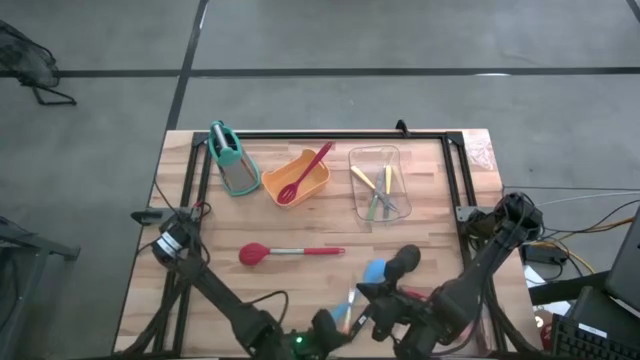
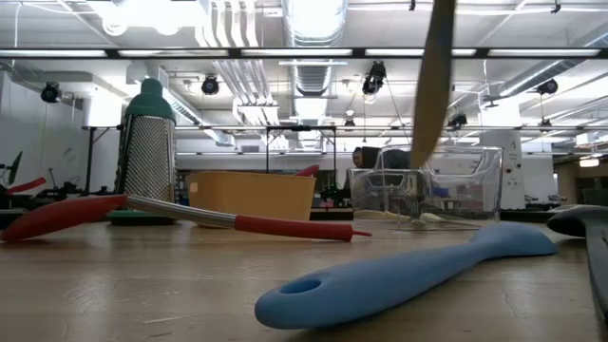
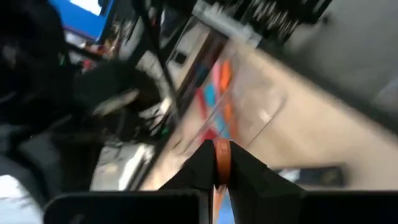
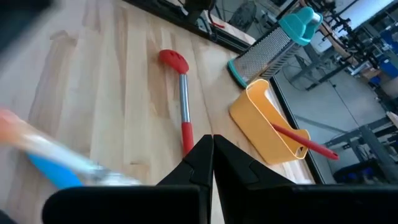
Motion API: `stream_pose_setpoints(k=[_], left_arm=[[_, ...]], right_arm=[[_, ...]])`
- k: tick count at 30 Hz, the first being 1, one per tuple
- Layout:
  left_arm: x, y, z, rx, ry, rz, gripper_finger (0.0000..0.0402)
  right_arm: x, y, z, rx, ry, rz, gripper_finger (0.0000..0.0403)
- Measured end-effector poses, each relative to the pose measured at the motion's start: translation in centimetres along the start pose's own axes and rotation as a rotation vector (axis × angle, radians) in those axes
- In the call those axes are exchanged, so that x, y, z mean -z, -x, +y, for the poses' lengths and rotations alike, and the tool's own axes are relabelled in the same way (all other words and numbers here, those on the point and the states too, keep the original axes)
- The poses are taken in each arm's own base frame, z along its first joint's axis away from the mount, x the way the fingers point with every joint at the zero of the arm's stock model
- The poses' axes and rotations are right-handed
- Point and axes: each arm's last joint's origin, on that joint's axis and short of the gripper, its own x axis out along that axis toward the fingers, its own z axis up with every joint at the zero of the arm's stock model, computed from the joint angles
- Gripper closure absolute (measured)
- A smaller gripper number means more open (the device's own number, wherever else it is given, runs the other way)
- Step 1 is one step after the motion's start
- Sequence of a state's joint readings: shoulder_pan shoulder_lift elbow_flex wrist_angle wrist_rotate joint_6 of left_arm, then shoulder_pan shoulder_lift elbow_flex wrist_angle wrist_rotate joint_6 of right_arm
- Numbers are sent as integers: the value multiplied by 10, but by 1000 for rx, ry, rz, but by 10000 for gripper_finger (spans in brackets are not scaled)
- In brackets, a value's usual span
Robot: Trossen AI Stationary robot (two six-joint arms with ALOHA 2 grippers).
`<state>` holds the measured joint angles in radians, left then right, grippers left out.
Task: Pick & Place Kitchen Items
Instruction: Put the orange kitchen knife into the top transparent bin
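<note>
Two arms are reaching over our worktop (image 1: 300,285) near its front edge. We are pinching an orange utensil (image 3: 222,160) in the left claw (image 3: 222,174); the right claw (image 4: 212,155) is pressed together, empty. A red spoon (image 1: 290,252) is lying mid-worktop, a blue spatula (image 2: 408,271) nearer the front.

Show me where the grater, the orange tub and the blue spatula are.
grater (image 1: 236,170): high view, on its grey metal face.
orange tub (image 1: 313,184): high view, on its side wall.
blue spatula (image 2: 399,277): low view, mid-handle.
</note>
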<state>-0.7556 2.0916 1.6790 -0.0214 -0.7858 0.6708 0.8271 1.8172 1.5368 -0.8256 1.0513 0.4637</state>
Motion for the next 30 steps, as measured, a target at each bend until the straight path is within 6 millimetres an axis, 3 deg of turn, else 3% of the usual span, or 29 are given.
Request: stream_pose_setpoints(k=[8, 18, 24, 30], left_arm=[[13, -25, 30, -98, -145, 22, 377], [39, -47, 107, -143, -125, -73, 374], [86, -78, 149, -193, -76, 29, 377], [140, -101, 172, -197, -2, 116, 376]], right_arm=[[2, 17, 2, 112, 36, -93, 394], [0, 66, -8, 239, 32, -282, 394], [0, 85, -14, 199, 12, -313, 394], [0, 100, -22, 193, -8, -348, 394]])
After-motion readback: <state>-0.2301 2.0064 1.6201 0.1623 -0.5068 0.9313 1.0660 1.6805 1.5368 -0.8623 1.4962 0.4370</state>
